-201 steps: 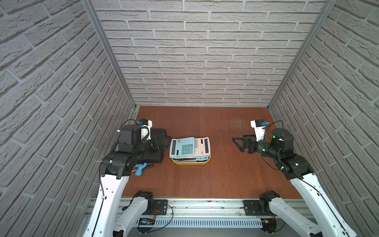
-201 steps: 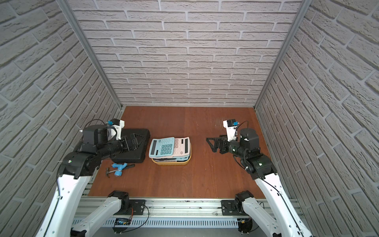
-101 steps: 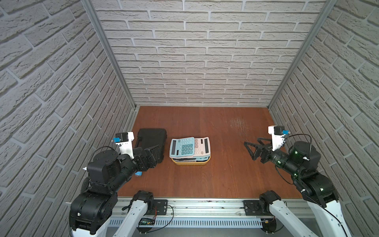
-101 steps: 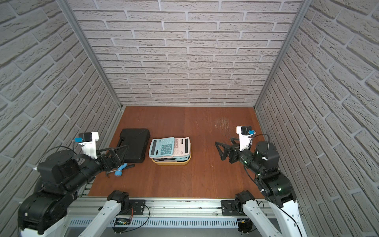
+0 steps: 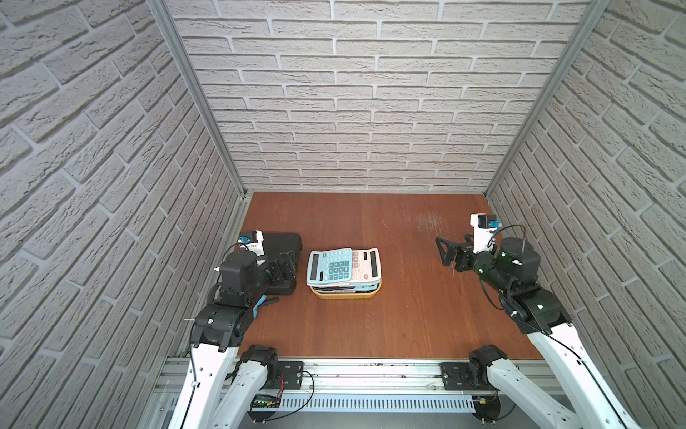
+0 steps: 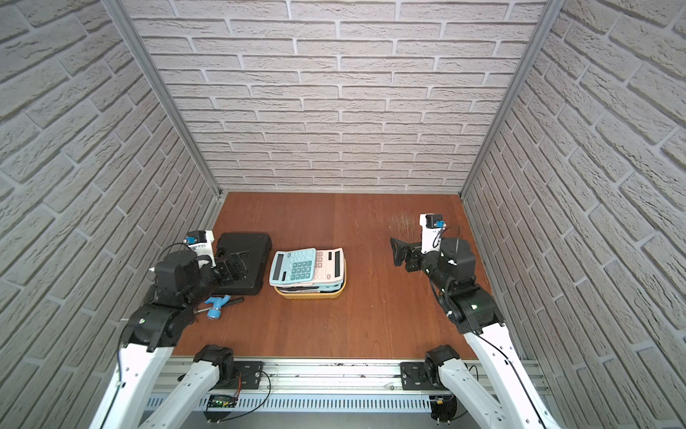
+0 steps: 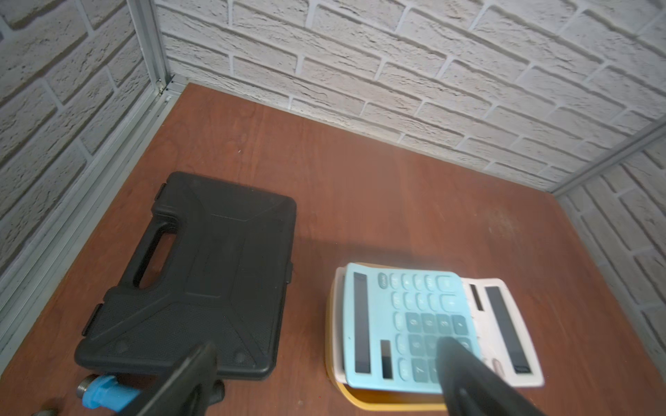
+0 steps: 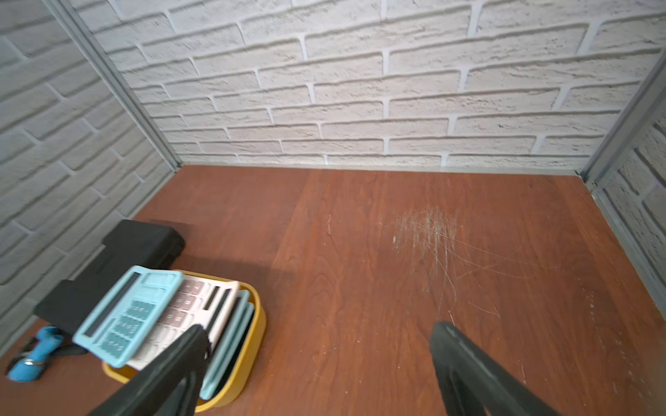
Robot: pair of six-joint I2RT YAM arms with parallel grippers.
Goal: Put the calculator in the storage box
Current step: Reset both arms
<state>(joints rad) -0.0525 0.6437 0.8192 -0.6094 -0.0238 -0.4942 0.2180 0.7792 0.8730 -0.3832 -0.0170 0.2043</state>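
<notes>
Left hand (image 5: 287, 264) advanced, jaws apart, beside the blue calculator (image 5: 329, 265).

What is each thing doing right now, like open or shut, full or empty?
Storage box: full, calculators piled above its rim.
Blue calculator: face up, on top of the pile.
Pink calculator: face up, under the blue one.
Black case: shut, lying flat.
Blue tool: lying on the table.
Left gripper: open, empty.
Right gripper: open, empty.
</notes>
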